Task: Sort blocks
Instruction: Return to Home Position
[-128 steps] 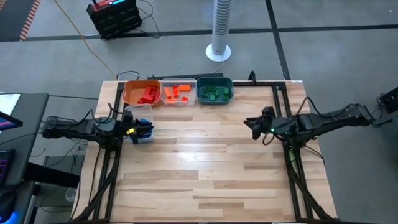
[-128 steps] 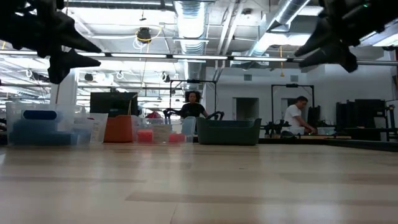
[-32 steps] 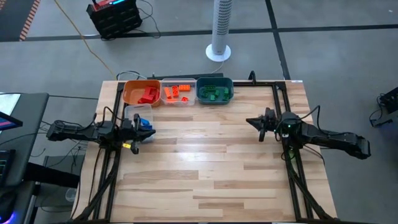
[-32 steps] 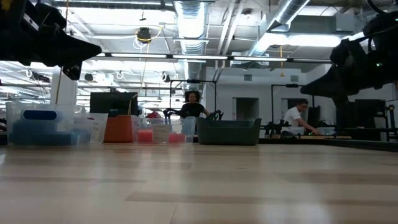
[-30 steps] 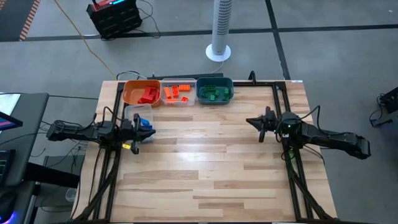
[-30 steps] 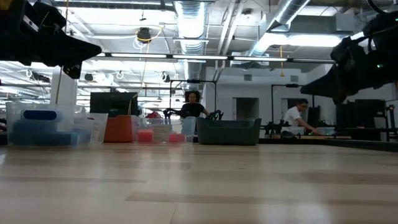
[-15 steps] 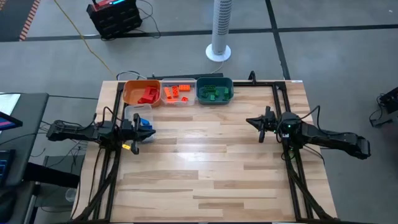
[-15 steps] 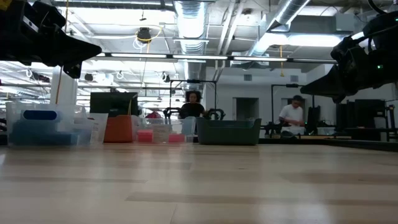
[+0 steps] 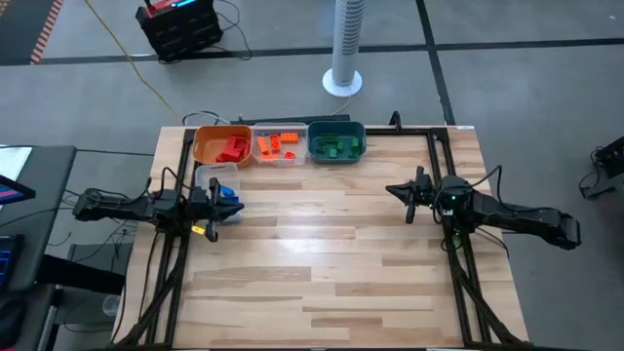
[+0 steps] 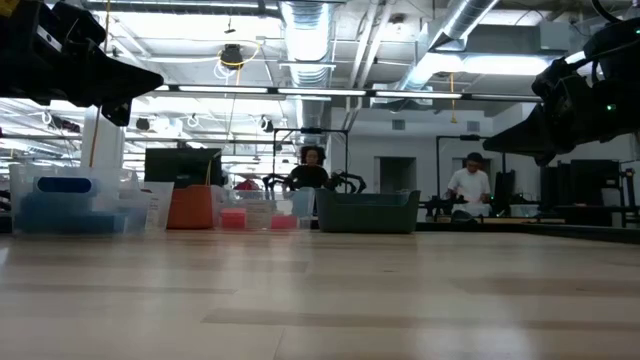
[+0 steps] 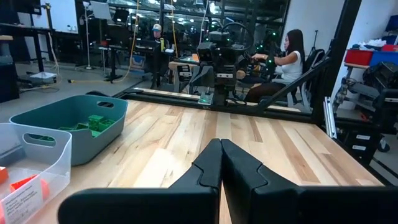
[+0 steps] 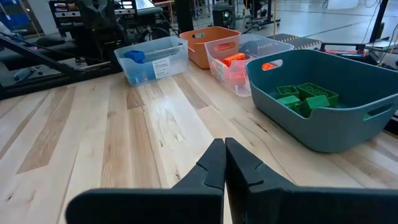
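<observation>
The blocks lie sorted in four bins by the far-left part of the table. Red blocks [image 9: 232, 149] fill the orange bin [image 9: 207, 144]. Orange blocks [image 9: 278, 145] sit in a clear bin [image 12: 239, 62], green blocks [image 12: 305, 96] in the teal bin [image 9: 336, 141], and blue blocks [image 9: 226, 190] in a second clear bin [image 12: 152, 59]. My left gripper [image 9: 232, 202] hovers shut at the left edge, just near of the blue bin. My right gripper [image 9: 393, 191] hovers shut near the right edge, above bare wood. In the wrist views the fingertips of my left gripper [image 11: 221, 146] and my right gripper [image 12: 224, 144] meet with nothing between them.
The wooden tabletop [image 9: 322, 253] shows bare boards across its middle and near half. A black frame [image 9: 439, 166] runs along the table's sides. People sit and stand at benches in the room beyond the far edge [image 10: 312, 175].
</observation>
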